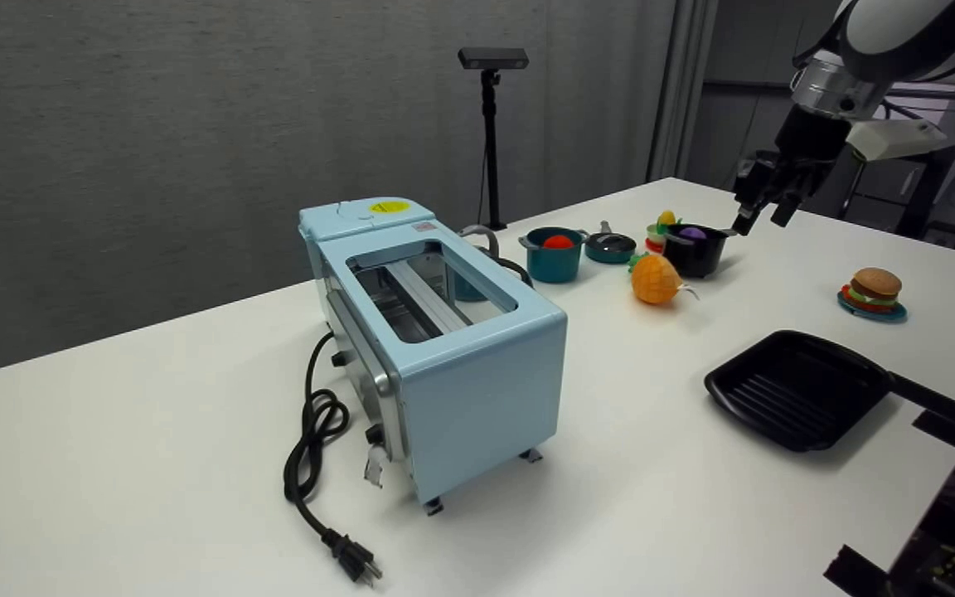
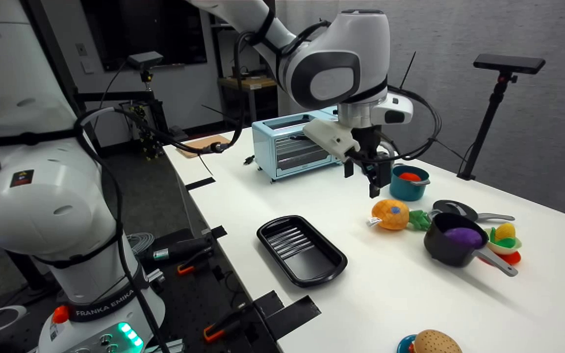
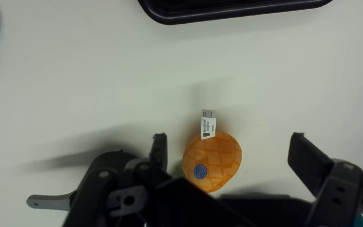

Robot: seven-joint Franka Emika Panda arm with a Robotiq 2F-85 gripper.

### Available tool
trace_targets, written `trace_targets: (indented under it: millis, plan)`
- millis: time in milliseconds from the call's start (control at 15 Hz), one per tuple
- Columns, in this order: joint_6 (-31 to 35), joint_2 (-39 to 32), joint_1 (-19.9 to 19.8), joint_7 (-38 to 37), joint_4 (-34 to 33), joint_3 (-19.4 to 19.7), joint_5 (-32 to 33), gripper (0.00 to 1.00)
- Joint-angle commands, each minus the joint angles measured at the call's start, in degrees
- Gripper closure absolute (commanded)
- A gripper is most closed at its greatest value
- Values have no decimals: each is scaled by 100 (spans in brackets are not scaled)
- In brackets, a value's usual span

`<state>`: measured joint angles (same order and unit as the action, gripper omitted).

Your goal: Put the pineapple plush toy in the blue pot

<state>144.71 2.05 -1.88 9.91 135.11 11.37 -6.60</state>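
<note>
The pineapple plush toy [image 1: 654, 280] lies on its side on the white table, orange with green leaves. In an exterior view its leaves [image 2: 418, 220] point towards the black pot. The blue pot [image 1: 554, 264] stands upright behind it with a red item inside; it also shows in an exterior view [image 2: 406, 189]. My gripper [image 2: 361, 180] is open and empty, above the table and apart from the toy. In the wrist view the toy [image 3: 214, 157] appears between the open fingers [image 3: 228, 138], nearer the left finger, with its leaves mostly hidden. A teal edge shows at the lower right corner.
A black pot [image 2: 437, 250] with a purple item stands beside the toy's leaves. A lidded pan [image 1: 610, 247] is near the blue pot. A light blue toaster [image 1: 486, 390], a flat black square pan [image 2: 307, 260] and a burger toy [image 1: 875, 284] are also on the table.
</note>
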Motion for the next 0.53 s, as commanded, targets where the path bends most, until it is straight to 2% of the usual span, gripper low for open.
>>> trace_targets:
  millis: [0, 467]
  plan:
    - [-12, 3, -164, -8, -4, -167, 1, 0]
    - [209, -127, -159, -191, -38, -227, 84, 0]
